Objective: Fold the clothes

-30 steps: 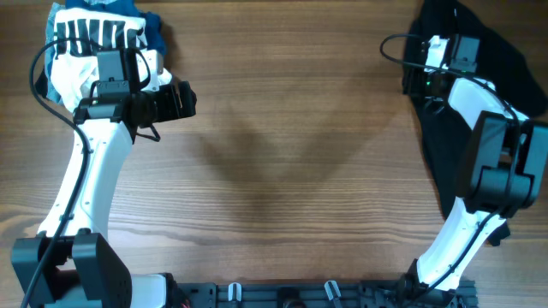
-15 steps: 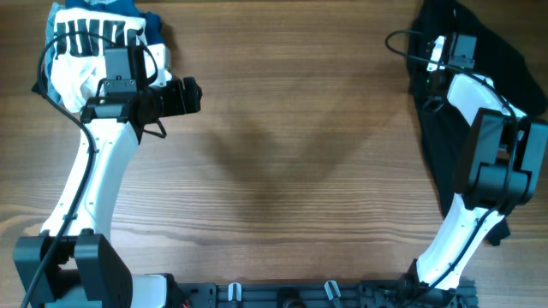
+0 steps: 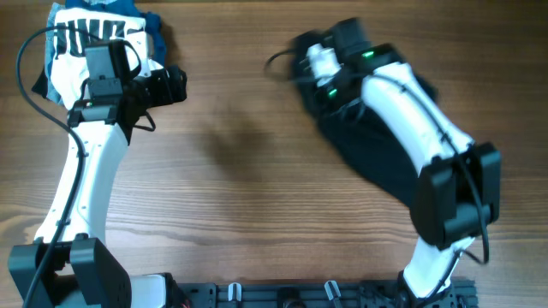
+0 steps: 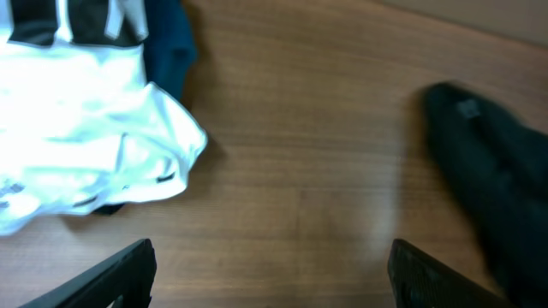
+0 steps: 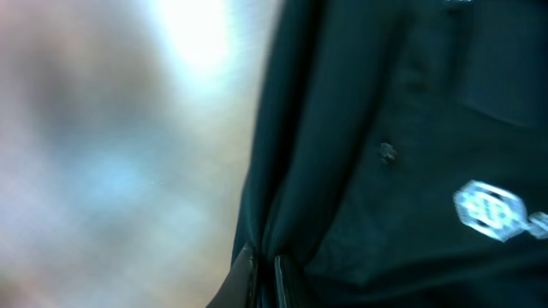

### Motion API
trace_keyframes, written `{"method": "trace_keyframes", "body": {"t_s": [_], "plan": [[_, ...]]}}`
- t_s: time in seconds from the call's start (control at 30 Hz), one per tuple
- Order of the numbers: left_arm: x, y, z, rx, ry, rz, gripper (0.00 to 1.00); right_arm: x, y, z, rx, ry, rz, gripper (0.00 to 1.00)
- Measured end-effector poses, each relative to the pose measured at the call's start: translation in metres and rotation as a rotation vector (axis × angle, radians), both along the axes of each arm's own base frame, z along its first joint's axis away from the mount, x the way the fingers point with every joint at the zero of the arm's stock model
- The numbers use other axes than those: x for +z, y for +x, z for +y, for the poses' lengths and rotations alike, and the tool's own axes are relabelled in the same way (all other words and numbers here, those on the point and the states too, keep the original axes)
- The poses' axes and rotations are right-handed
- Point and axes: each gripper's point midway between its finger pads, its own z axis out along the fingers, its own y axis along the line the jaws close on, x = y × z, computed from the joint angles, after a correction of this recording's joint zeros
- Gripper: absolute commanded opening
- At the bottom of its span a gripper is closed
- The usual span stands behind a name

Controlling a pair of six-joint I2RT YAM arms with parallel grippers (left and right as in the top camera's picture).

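Grips a shirt [image 3: 360, 152] fold in the clenched right claw [image 5: 264, 272], right of table [image 3: 257, 214] centre. Holds the left claw [image 4: 272, 261] spread wide, empty. Shows a white logo [image 5: 490, 210], too blurred to read.

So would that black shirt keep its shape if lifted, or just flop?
Probably flops: the black shirt looks bunched and shapeless, folds gathering where the right gripper pinches it. Likely light too: that thin pinch seems enough to hold it.

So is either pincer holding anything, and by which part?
The right pincer pinches a bunched fold of the black shirt near its edge; the left pincer is open and empty.
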Motion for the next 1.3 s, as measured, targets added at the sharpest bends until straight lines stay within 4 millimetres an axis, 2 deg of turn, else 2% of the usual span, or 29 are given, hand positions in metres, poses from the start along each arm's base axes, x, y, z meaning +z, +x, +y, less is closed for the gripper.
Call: {"method": "trace_keyframes", "body": {"t_s": [0.07,0.1,0.17,0.27,0.3,0.4,0.5,0.57,0.67,0.73,0.87,1.03,1.1,1.2,1.3], "plan": [[-0.003,-0.003,0.004,0.01,-0.001,0.016,0.88,0.006,-0.026,0.018,0.076,-0.004,0.039,0.04],[-0.004,-0.004,0.006,0.014,-0.002,0.022,0.88,0.008,-0.032,0.022,0.092,-0.001,0.046,0.04],[-0.004,-0.005,0.006,0.015,-0.003,0.028,0.88,0.013,-0.03,0.022,0.089,0.01,0.03,0.04],[-0.005,-0.006,0.003,0.009,-0.003,0.032,0.86,0.026,-0.013,0.014,0.045,0.039,-0.032,0.04],[-0.005,-0.006,0.001,0.005,-0.002,0.032,0.86,0.044,0.008,-0.004,-0.016,0.07,-0.108,0.04],[-0.006,-0.007,-0.011,-0.026,-0.002,0.035,0.85,0.074,0.048,-0.044,-0.139,0.123,-0.251,0.04],[-0.006,-0.009,-0.031,-0.072,-0.001,0.039,0.84,0.09,0.079,-0.083,-0.227,0.161,-0.348,0.04],[-0.006,-0.01,-0.045,-0.107,0.0,0.038,0.83,0.099,0.096,-0.1,-0.26,0.181,-0.411,0.04],[-0.007,-0.015,-0.068,-0.161,0.007,0.045,0.83,0.104,0.108,-0.101,-0.257,0.202,-0.459,0.04],[-0.008,-0.018,-0.078,-0.185,0.014,0.049,0.83,0.098,0.109,-0.095,-0.245,0.211,-0.448,0.04],[-0.01,-0.035,-0.131,-0.321,0.038,0.055,0.84,0.085,0.108,-0.092,-0.239,0.211,-0.409,0.04],[-0.003,-0.051,-0.203,-0.503,0.057,-0.021,0.86,0.082,0.104,-0.092,-0.244,0.211,-0.386,0.04],[-0.006,-0.053,-0.232,-0.563,0.06,-0.057,0.87,0.081,0.103,-0.093,-0.249,0.214,-0.377,0.04],[-0.022,-0.041,-0.261,-0.595,0.052,-0.096,0.9,0.081,0.102,-0.096,-0.254,0.235,-0.365,0.04],[-0.051,-0.029,-0.279,-0.594,0.037,-0.089,0.96,0.082,0.101,-0.104,-0.27,0.259,-0.351,0.04]]}}
